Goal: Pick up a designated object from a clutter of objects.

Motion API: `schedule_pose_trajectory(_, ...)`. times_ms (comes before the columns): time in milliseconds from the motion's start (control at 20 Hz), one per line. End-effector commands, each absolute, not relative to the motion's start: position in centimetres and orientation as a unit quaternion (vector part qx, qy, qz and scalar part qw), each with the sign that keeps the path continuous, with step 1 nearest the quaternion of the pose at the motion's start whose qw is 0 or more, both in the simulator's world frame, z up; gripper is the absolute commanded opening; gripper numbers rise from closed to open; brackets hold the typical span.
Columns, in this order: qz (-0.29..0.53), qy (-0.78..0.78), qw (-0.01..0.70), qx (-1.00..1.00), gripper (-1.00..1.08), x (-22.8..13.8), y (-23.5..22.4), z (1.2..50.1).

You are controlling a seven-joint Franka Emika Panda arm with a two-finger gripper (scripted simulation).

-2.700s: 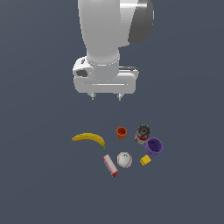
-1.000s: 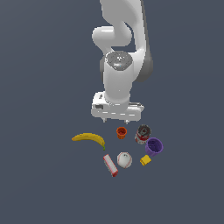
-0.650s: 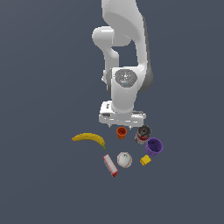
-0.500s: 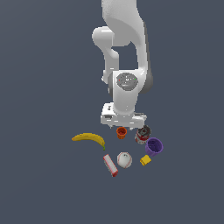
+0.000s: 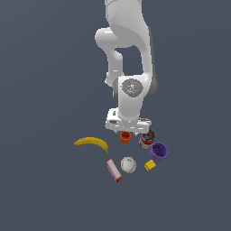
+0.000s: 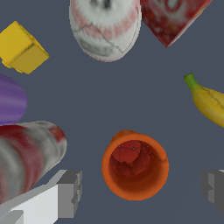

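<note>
gripper [image 6: 142, 188] is dropping lower than a moment ago, fingers spread apart and straddling the orange cup [image 6: 134, 165], crowding the red can [image 6: 26, 153]; closing looks next.

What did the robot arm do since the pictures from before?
The arm came down until its gripper sits low over the orange cup, jaws open, one on each side of it. Nothing is grabbed yet. The banana, can, purple cup, baseball, yellow block and box stayed put.
</note>
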State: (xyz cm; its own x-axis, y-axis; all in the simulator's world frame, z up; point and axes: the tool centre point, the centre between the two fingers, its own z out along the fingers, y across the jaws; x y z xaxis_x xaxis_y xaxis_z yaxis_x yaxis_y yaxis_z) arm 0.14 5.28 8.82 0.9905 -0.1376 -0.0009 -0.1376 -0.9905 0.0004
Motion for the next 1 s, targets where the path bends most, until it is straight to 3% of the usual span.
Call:
schedule_pose_trajectory(0,-0.001,-0.069,0.0,0.998,1.0,0.1,5.3,8.4)
schedule_pose_trajectory(750,0.0,-0.07,0.0,0.998,1.0,0.1,5.3,3.8)
schedule_pose_trajectory(800,0.0,-0.07,0.0,0.998,-1.0,0.1,5.3,3.8)
schedule_pose_trajectory(950,0.0,-0.07,0.0,0.998,-1.0,0.1,5.3,3.8)
